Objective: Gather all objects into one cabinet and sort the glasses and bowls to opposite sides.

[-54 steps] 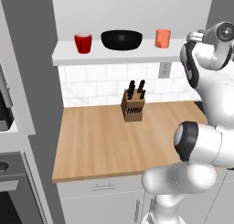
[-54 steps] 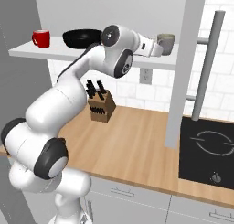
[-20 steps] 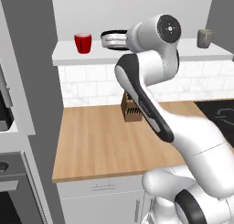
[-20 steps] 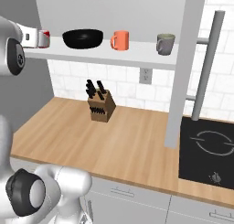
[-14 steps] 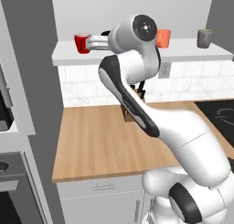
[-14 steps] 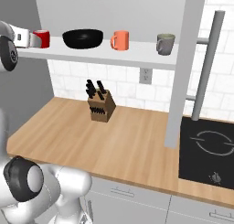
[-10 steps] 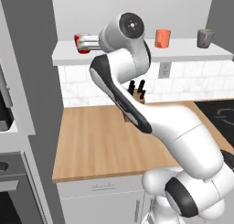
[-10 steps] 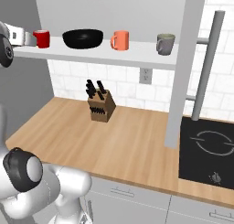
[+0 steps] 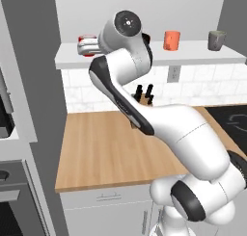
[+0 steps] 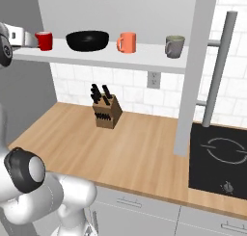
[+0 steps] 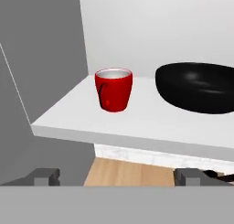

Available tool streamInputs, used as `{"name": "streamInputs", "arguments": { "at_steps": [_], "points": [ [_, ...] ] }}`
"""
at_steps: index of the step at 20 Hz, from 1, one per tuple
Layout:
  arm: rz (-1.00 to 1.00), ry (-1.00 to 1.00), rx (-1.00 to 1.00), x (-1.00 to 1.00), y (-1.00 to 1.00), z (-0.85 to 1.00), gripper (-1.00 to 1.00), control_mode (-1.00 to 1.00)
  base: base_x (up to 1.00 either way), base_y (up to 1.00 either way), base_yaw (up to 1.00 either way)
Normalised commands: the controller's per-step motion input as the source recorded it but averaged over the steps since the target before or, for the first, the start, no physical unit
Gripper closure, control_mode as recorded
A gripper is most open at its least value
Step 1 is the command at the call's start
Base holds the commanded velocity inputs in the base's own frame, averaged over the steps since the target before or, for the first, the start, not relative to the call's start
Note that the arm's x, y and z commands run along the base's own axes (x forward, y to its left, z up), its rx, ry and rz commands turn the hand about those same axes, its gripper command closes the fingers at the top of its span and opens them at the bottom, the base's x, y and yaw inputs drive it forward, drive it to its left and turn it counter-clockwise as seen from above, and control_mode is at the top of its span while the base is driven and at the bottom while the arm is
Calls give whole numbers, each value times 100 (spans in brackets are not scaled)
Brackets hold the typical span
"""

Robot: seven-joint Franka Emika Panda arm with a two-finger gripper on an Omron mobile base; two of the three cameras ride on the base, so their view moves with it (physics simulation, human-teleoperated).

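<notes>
I have the gripper (image 11: 116, 177) up at shelf height off the left end of the cabinet (image 10: 111, 57), jaws spread wide with nothing between them. In the hand view the 2 finger tips (image 11: 45, 176) sit low at either side, and the red cup (image 11: 114, 89) stands upright straight ahead, slightly left of the midline between them and further in on the shelf board. That is the relation my next move turns on, as I judge it: the cup lies directly along the approach line, upright, so a level push forward should bring it between the jaws.

The black bowl (image 11: 201, 87) sits just right of the red cup, apart but close, and I would watch the right finger against its rim.

The right base view gives me the whole row: red cup at the far left, black bowl, then the orange cup (image 10: 127, 42), then the grey-green mug (image 10: 174, 46) at the right end, well apart from each other. In the left base view my own arm covers the bowl, but the hand is seen reaching in beside the red cup. The knife block (image 10: 106, 111) stands on the counter below.
</notes>
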Motion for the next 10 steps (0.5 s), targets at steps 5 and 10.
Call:
{"name": "streamInputs", "arguments": {
  "at_steps": [5, 10],
  "points": [
    [0, 0, -5, 31, 13, -27, -100, -100, 0, 0, 0],
    [0, 4, 0, 44, 19, -10, -100, -100, 0, 0, 0]
  ]
}}
